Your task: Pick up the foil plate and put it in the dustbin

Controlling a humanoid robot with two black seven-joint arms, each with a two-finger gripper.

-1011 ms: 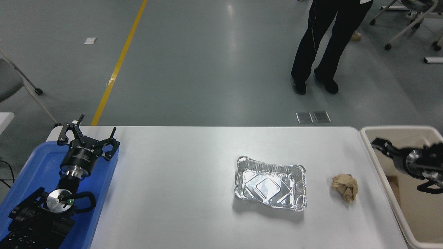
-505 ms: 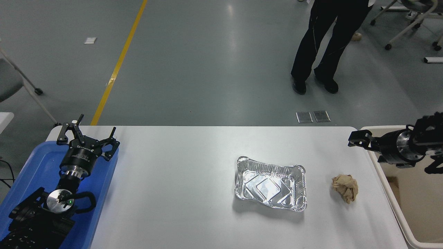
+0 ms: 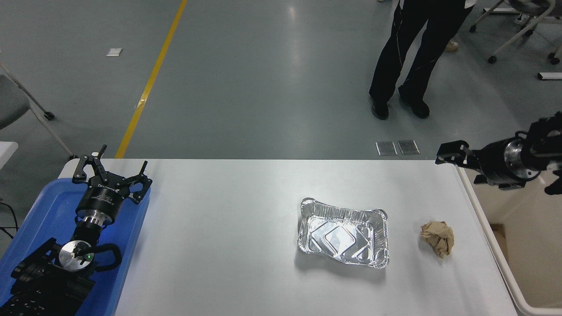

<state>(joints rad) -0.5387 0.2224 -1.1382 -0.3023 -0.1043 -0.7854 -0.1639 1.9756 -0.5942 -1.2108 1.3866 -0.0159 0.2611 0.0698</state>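
The foil plate point(image 3: 343, 232), a shiny silver rectangular tray with ribbed walls, lies flat on the white table point(image 3: 228, 237), right of centre. The dustbin point(image 3: 491, 245), a large beige bin, stands against the table's right edge and is partly cut off by the picture. My right gripper point(image 3: 452, 154) comes in from the right edge and hangs in the air over the table's far right corner, above the bin's rim. It is far from the plate and holds nothing. My left gripper point(image 3: 109, 175) is open and parked at the lower left.
A crumpled brown paper ball point(image 3: 438, 238) lies between the plate and the bin. A shallow blue tray point(image 3: 48, 210) sits under the left arm. A person's legs point(image 3: 408, 57) stand on the floor beyond the table. Office chairs stand at the far right.
My right gripper has risen out of the dustbin and moved up and to the left, to above the table's far right corner. The plate, the paper ball and the left arm have not moved.
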